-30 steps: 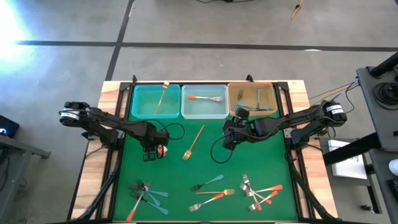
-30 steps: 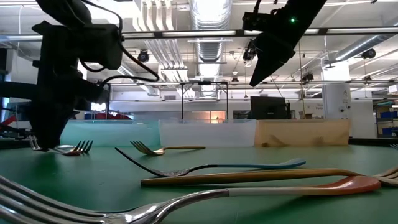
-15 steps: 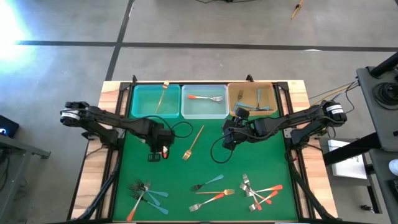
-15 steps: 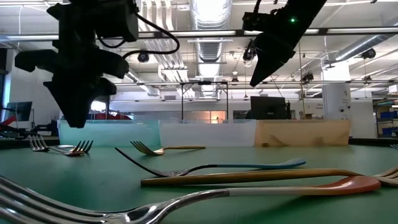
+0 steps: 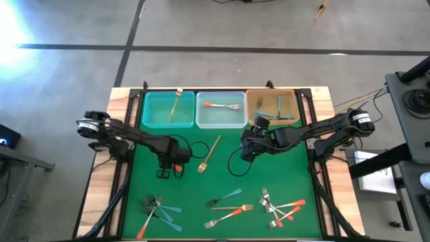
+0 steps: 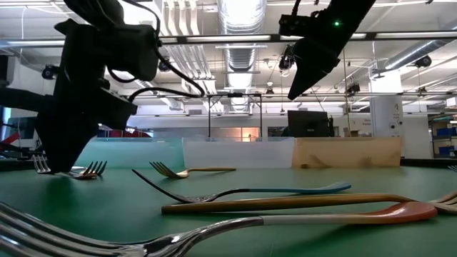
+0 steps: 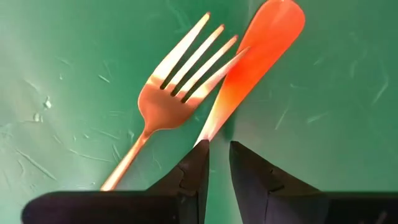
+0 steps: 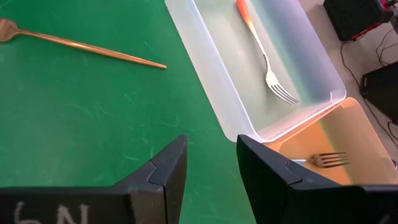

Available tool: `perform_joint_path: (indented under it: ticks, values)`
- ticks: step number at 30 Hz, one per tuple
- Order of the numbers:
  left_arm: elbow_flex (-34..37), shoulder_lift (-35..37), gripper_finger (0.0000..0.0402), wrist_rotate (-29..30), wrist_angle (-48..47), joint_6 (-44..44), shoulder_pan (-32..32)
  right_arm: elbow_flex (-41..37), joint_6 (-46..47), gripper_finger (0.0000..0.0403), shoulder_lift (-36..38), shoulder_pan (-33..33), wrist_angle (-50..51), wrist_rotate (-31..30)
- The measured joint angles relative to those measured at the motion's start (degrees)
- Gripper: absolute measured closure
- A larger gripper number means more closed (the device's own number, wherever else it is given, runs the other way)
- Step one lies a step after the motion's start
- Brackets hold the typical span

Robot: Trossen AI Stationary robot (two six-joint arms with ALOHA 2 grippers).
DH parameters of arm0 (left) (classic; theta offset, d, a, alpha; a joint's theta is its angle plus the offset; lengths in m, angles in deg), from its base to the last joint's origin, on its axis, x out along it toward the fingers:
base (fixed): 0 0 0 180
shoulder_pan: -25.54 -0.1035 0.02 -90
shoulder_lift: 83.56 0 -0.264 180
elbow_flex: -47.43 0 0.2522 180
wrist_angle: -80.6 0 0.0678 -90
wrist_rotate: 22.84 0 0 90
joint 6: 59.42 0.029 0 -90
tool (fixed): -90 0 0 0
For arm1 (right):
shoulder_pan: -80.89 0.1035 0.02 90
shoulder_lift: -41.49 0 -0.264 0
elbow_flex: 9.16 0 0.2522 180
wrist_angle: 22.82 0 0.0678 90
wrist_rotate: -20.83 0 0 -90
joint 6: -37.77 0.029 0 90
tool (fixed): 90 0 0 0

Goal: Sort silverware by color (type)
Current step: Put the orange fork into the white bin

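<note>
My left gripper (image 5: 169, 165) (image 7: 219, 149) points down over the green mat's left middle, slightly open just over an orange-red-handled fork (image 7: 258, 50) that lies on the mat. A gold fork (image 5: 209, 154) lies flat on the mat just beside it, one tine tip over the orange handle. My right gripper (image 5: 246, 152) (image 8: 211, 149) hangs open and slanting down over the mat in front of the bins, with nothing between its fingers. More silverware lies in loose heaps near the front edge (image 5: 158, 208) (image 5: 282, 205). My left gripper has nothing between its two fingers and is just over the slim part (image 7: 210, 132) where the orange handle narrows, coming from above and pointing down. The orange handle's broad end (image 7: 277, 22) sticks out past the fingertips, under the tip of one of the gold fork's tines.
Three bins stand along the far edge: a teal one (image 5: 153, 111) with a gold fork, a clear one (image 5: 220, 121) with an orange-handled fork, a tan one (image 5: 269, 117) with blue-handled forks. A few forks (image 5: 228, 205) lie front middle. Bare mat lies around the centre.
My left gripper has gone a little toward the table's right edge, closer to the gold fork, and has rolled about its own downward line. It stays slightly open, and the orange-handled fork has stayed on the mat. My right arm has kept still.
</note>
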Motion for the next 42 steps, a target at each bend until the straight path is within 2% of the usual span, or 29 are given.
perform_joint_path:
  ticks: [7,14,20,35,42]
  values:
    - [-0.18,-4.52,0.0351,1.44,0.09,2.55,-0.02,0.0,0.07,0.0271,0.0,0.0,0.0,0.02]
    - [-2.3,-2.39,0.0351,0.97,-3.52,1.12,0.03,0.0,0.09,0.0271,0.0,0.0,0.06,0.04]
    - [-3.07,-0.66,0.0351,1.25,-2.49,1.13,0.07,0.0,0.09,0.0271,0.0,0.0,0.04,0.03]
    - [-1.09,-4.46,0.0351,2.93,0.15,0.98,0.09,0.0,0.11,0.0271,0.0,0.04,0.42,0.13]
    - [-0.96,-5.54,0.0352,2.94,0.9,-2.03,0.09,0.0,0.11,0.0271,0.0,0.04,0.48,0.52]
